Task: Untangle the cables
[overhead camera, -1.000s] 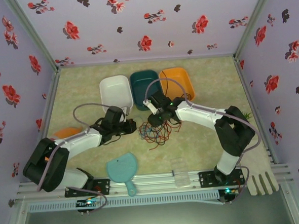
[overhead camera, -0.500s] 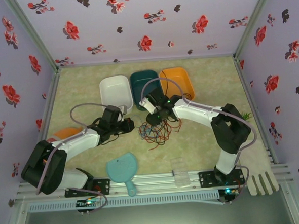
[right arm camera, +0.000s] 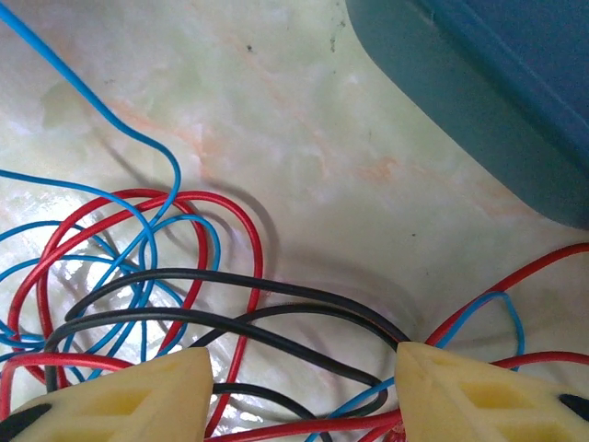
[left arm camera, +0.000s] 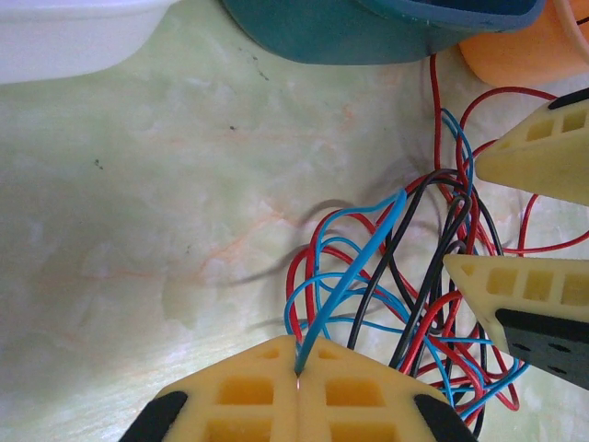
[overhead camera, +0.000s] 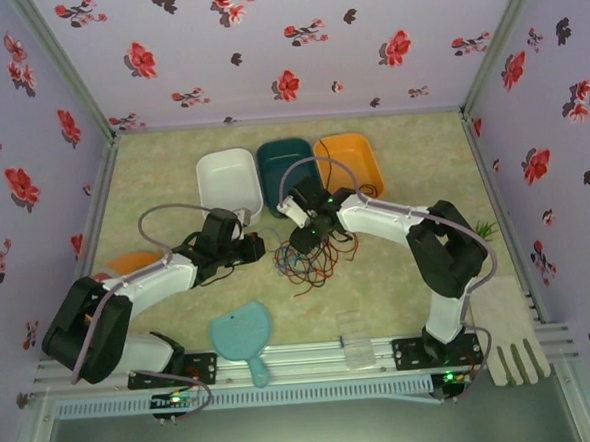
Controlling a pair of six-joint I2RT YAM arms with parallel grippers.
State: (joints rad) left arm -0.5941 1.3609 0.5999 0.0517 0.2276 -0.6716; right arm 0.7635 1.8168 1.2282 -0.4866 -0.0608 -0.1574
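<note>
Near mid table [overhead camera: 422, 163], just in front of the teal bin [overhead camera: 289, 163], the cables [overhead camera: 308, 262] lay as one red, blue and black tangle. Left gripper [left arm camera: 300, 366] was clenched on a blue cable [left arm camera: 354, 262] running straight out of the heap. Right gripper [right arm camera: 304, 368] stood spread, straddling black and red strands, grasping nothing.

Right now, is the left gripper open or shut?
Shut: the left gripper's fingers meet with no gap, pinching a blue cable at the seam.
</note>
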